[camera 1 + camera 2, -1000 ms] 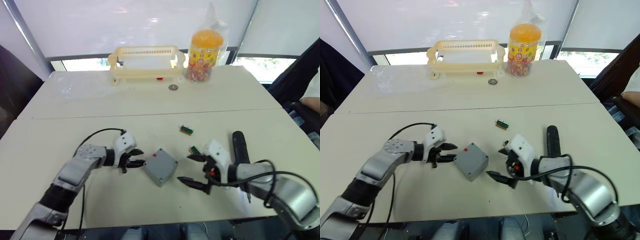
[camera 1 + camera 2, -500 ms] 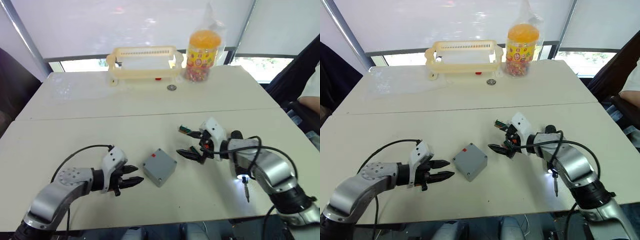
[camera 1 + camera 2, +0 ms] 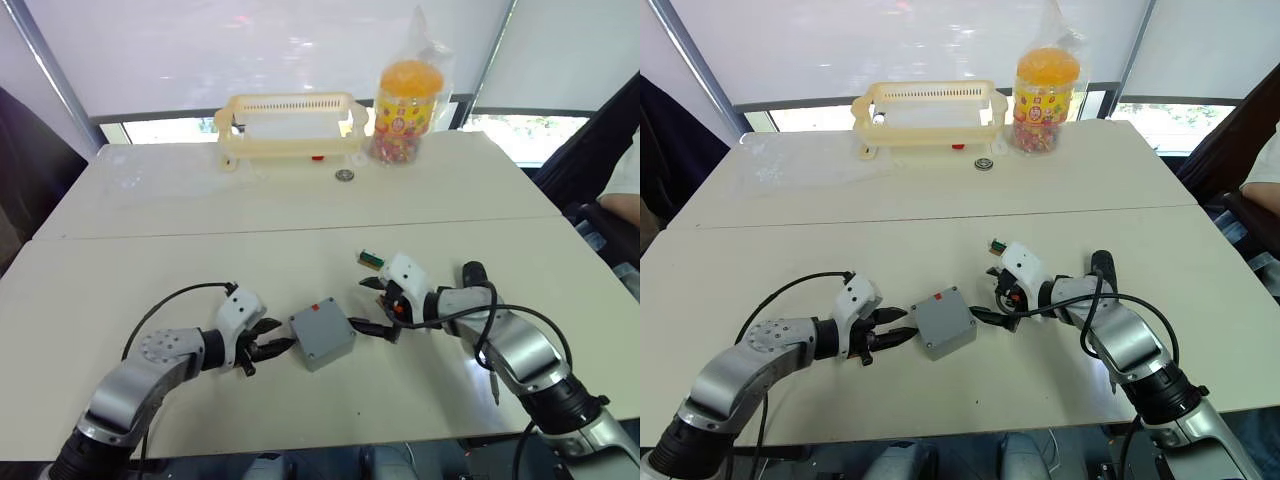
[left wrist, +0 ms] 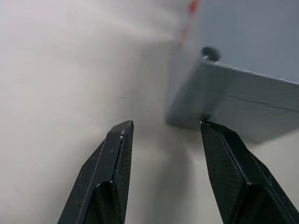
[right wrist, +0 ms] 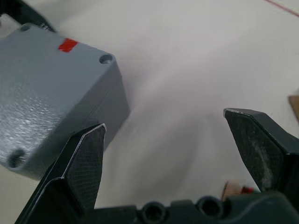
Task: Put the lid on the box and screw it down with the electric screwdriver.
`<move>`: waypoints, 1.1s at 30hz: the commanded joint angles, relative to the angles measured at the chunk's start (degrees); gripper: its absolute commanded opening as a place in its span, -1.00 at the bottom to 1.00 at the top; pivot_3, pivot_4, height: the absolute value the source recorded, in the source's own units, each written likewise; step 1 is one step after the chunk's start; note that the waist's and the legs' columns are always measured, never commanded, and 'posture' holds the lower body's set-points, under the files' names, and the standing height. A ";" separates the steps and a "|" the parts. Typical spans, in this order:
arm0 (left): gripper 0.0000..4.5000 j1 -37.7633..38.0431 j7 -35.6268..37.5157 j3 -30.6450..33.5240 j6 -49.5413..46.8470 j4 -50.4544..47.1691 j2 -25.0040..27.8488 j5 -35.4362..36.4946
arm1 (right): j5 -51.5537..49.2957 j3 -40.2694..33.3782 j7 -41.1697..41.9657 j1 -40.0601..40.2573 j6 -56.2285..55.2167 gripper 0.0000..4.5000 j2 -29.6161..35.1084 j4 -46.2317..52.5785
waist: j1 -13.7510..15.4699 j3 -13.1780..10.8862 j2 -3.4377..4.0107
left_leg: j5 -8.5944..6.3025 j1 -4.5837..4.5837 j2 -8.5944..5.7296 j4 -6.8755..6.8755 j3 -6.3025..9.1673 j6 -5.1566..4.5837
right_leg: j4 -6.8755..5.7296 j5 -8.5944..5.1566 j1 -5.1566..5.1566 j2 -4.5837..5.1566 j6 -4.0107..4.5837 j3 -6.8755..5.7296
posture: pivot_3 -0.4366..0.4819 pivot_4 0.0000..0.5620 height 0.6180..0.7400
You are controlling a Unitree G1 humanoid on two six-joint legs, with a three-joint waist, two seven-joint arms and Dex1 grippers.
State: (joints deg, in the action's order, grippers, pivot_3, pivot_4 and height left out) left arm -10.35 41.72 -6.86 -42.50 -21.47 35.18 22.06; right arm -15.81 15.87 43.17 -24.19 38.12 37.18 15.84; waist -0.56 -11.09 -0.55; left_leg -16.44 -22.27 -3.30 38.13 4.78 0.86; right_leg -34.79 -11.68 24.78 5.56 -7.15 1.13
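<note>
The grey box (image 3: 322, 334) lies on the near table with a red mark (image 3: 316, 309) and corner screw holes on its upper face. A seam runs along its side (image 4: 247, 101), so the lid seems closed onto it; I cannot tell which face is the lid. My left gripper (image 3: 272, 346) is open just left of the box, one fingertip (image 4: 208, 127) at its bottom corner. My right gripper (image 3: 368, 306) is open wide just right of the box. The black electric screwdriver (image 3: 474, 276) lies behind my right arm, its bit (image 3: 495, 390) pointing toward the near edge.
One small green-brown block (image 3: 372, 259) lies behind my right gripper, another close by its fingers (image 5: 233, 189). A cream slotted basket (image 3: 290, 125), a yellow jar in a plastic bag (image 3: 408, 100) and a small round part (image 3: 346, 175) stand on the far table. A person's arm (image 3: 622, 202) shows at the right edge.
My left gripper has come forward again to the box's left side. My right gripper has dropped nearer the box's right side. The box has turned clockwise, roughly on the spot.
</note>
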 commanded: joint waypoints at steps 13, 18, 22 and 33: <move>0.01 -3.26 2.72 -0.75 2.95 1.01 -0.43 0.13 | -0.04 -0.87 -3.05 3.97 4.66 0.97 -2.48 8.72 | -0.06 0.00 -0.01 | 0.04 0.00 0.00 0.00 -0.01 0.07 | -0.23 -0.01 0.13 0.00 0.01 0.03 | -0.05 -0.47 1.00; 0.01 -3.72 2.68 -0.71 3.27 1.56 -0.48 -0.22 | -0.21 -0.69 -2.76 3.97 5.30 0.97 -2.74 9.42 | -0.06 0.00 -0.01 | 0.04 0.00 0.00 0.01 -0.01 0.07 | -0.25 -0.01 0.13 0.00 0.01 0.03 | -0.05 -0.47 1.00; 0.01 -3.92 2.78 -0.69 3.46 1.88 -0.59 -0.40 | -0.06 -0.32 -2.52 4.03 6.08 0.97 -2.90 9.89 | -0.06 0.00 -0.01 | 0.05 0.00 0.00 0.01 -0.01 0.08 | -0.26 -0.01 0.13 0.00 0.01 0.02 | -0.05 -0.47 1.00; 0.62 -1.87 9.28 7.75 -3.44 -3.50 7.18 8.75 | -5.75 -12.11 0.40 2.73 13.81 1.00 5.03 14.46 | -0.04 0.00 -0.01 | 0.04 0.00 0.01 0.02 -0.01 0.08 | -0.27 -0.01 0.13 0.00 0.01 0.03 | -0.05 -0.47 1.00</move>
State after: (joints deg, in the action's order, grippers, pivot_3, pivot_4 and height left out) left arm -12.07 48.95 -1.65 -44.85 -22.28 40.90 28.02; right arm -19.02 8.21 42.47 -19.96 50.20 40.83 27.03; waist -0.60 -11.09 -0.56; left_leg -16.39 -22.27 -3.29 38.16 4.78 0.94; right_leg -35.06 -11.69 24.91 5.56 -7.14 1.15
